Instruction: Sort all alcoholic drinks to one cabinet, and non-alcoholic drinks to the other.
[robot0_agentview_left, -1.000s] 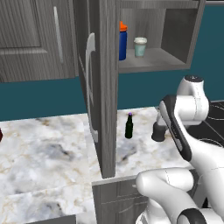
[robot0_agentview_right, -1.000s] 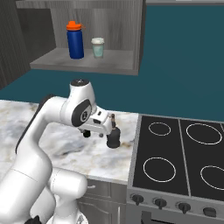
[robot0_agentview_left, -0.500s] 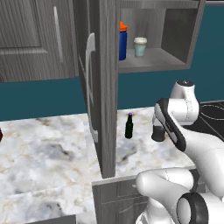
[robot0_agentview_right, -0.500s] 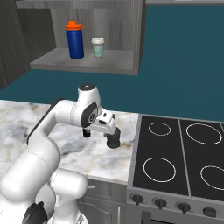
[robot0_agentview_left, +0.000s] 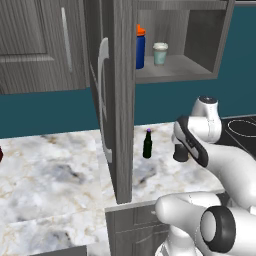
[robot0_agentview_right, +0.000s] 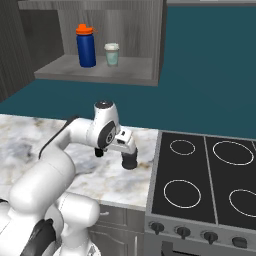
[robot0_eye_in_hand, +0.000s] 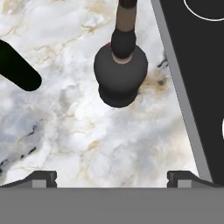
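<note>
Pincer (robot0_eye_in_hand: 112, 177) is wide open, nothing in it, hanging over the marble table (robot0_eye_in_hand: 65, 131). The squat black bottle (robot0_eye_in_hand: 121, 74) stands on the table at about 12 o'clock from the tips, near the stove (robot0_eye_in_hand: 197, 65) edge. The green bottle (robot0_agentview_left: 147, 145) is on the table too. The blue bottle (robot0_agentview_right: 86, 46) and the cup (robot0_agentview_right: 112, 54) are side by side on the cabinet shelf (robot0_agentview_right: 95, 70).

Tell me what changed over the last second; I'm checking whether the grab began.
The gripper barely moved, hovering just short of the squat dark bottle, jaws wide open, nothing held. The green bottle, blue bottle and cup stayed put.
</note>
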